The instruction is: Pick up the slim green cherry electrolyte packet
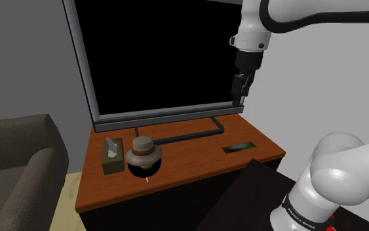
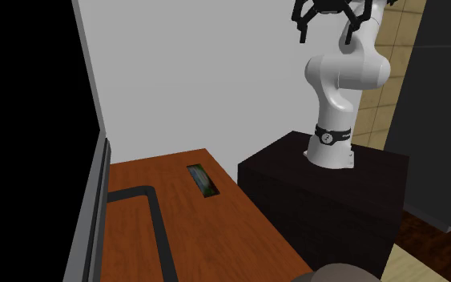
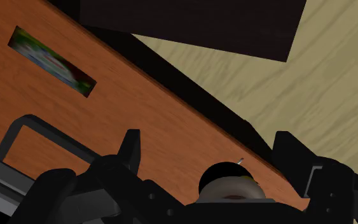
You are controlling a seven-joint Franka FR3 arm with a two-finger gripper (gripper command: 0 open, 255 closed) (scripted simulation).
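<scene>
Your all-black two-finger gripper hangs high over the wooden table, fingers spread and empty. The slim green flat packet lies on the reddish-brown wooden table, near the stand-side edge and well apart from the gripper. Centre over the packet, set the fingers across its narrow width, then descend.

The shoulder view gives you the brown brimmed hat and the olive tissue box. The wrist view gives the packet's print, possibly cherries.

Dim, flat light throughout; the wooden tabletop looks muted and the stand nearly black
</scene>
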